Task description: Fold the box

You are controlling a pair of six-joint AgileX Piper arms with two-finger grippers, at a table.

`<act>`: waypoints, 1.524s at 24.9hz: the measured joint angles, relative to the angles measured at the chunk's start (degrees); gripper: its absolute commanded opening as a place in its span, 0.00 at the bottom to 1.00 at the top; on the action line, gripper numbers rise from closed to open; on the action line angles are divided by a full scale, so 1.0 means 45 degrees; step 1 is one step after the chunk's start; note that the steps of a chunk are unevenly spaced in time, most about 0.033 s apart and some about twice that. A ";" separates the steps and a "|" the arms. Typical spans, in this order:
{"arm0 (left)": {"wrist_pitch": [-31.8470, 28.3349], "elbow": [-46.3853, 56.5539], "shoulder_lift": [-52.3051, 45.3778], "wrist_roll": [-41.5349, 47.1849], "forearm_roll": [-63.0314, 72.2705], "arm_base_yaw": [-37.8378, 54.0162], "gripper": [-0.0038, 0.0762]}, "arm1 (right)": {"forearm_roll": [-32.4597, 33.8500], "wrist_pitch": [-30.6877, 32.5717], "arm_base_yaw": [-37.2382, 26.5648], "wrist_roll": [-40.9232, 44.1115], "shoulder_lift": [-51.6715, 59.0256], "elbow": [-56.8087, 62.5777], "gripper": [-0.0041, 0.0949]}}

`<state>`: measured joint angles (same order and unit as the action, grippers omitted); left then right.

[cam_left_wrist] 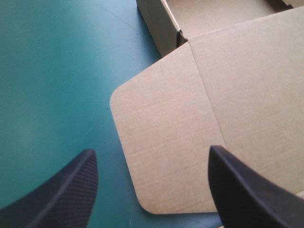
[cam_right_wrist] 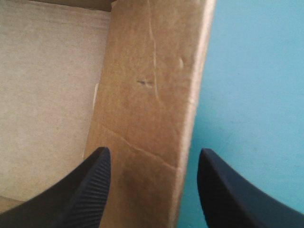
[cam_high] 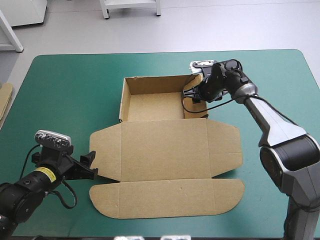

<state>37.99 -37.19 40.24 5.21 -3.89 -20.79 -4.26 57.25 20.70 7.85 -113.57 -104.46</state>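
Box (cam_high: 165, 150) mid-table on teal-green cover (cam_high: 65, 90): tray at far side, lid flat toward robot. Right gripper (cam_right_wrist: 152, 154) jaws apart, straddling right wall (cam_right_wrist: 152, 71), one finger inside tray. Left gripper (cam_left_wrist: 152, 152) jaws apart, empty, at left flap (cam_left_wrist: 161, 142). Judgement: close squarely on wall, press along crease; left steadies lid against skid.

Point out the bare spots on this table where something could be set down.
Widest: the teal-green cover between the box and the table's left edge. Also the far-right corner. Crowded: the left gripper by the lid's left flap; the right gripper astride the tray's right wall.
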 measured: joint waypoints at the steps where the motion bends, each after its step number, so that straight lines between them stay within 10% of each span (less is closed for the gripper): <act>1: 0.0028 0.0000 0.0000 0.0011 0.0000 0.0000 0.64 | -0.0088 -0.0028 0.0000 0.0000 -0.0018 0.0000 0.56; 7: 0.0066 0.0000 -0.0005 0.0037 0.0000 0.0000 0.64 | -0.0183 -0.0056 0.0000 0.0000 -0.0313 -0.0024 0.44; 10: 0.0066 0.0000 -0.0005 0.0040 0.0000 0.0000 0.64 | -0.0183 0.0248 0.0000 0.0005 -0.0747 -0.0024 0.03; 19: 0.0066 0.0000 -0.0005 0.0040 0.0000 0.0000 0.64 | 0.0947 0.1308 -0.0330 0.0018 -0.0821 -0.0457 0.03; 38: 0.0017 0.0000 -0.0005 0.0040 -0.0008 0.0000 0.64 | 0.0634 0.2458 -0.5687 -0.1254 -0.0695 -0.0486 0.02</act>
<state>38.06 -37.19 40.22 5.39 -3.93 -20.79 -1.41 68.32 -4.89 2.21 -116.70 -106.65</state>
